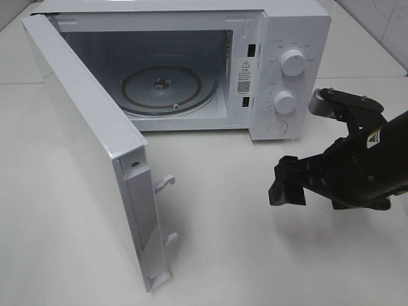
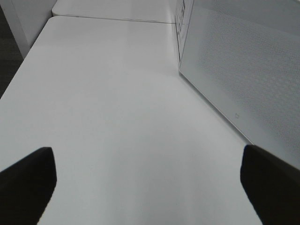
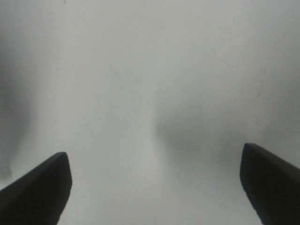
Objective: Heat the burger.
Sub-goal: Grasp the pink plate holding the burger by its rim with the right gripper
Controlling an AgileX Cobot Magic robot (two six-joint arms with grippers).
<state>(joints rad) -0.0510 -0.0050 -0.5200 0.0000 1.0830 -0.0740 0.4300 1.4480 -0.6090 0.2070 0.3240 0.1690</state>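
A plain white table (image 1: 255, 242) carries a white box-shaped microwave (image 1: 299, 38) at its far side. Its white door (image 1: 83, 140) is swung wide open towards the near left. A round clear glass turntable (image 1: 169, 86) lies bare in the cavity, and two white round knobs (image 1: 292, 62) (image 1: 284, 102) sit one above the other on the panel. The black right gripper (image 1: 285, 185) hovers over the table in front of the panel, its jaws spread apart. The black left gripper (image 2: 150, 183), beside the door's outer face, is also spread wide and holds nothing. The burger shows in none of the views.
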